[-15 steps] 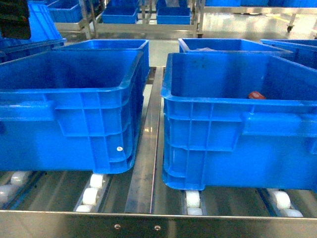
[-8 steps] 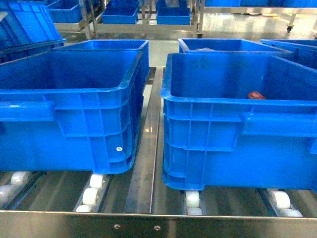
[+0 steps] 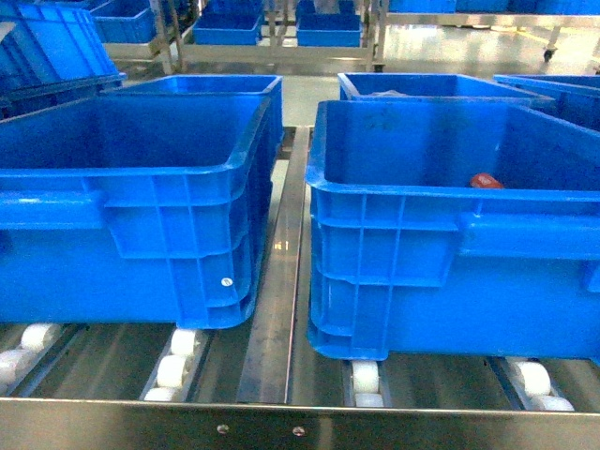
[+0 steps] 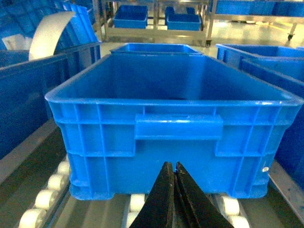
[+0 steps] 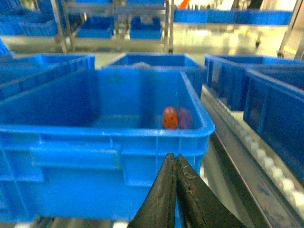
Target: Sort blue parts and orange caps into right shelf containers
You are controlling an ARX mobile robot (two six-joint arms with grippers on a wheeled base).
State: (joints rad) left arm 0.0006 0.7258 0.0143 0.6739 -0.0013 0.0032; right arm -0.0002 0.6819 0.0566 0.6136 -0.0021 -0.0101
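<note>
Here, two blue crates sit lengthwise on a roller rack, an orange cap inside the right one, both the left gripper and the right gripper pressed together.

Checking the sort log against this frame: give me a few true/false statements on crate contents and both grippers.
1. The large blue ribbed plastic crate on the right holds an orange cylindrical cap. True.
2. The large blue ribbed plastic crate on the left holds several small blue blocks. False: no parts show in the visible part of its inside.
3. The left gripper has its fingers closed, holding nothing. True.
4. The right gripper is clamped on the orange cap. False: its fingers are shut and empty, outside the crate's near wall.
5. The crates sit on white rollers. True.
</note>
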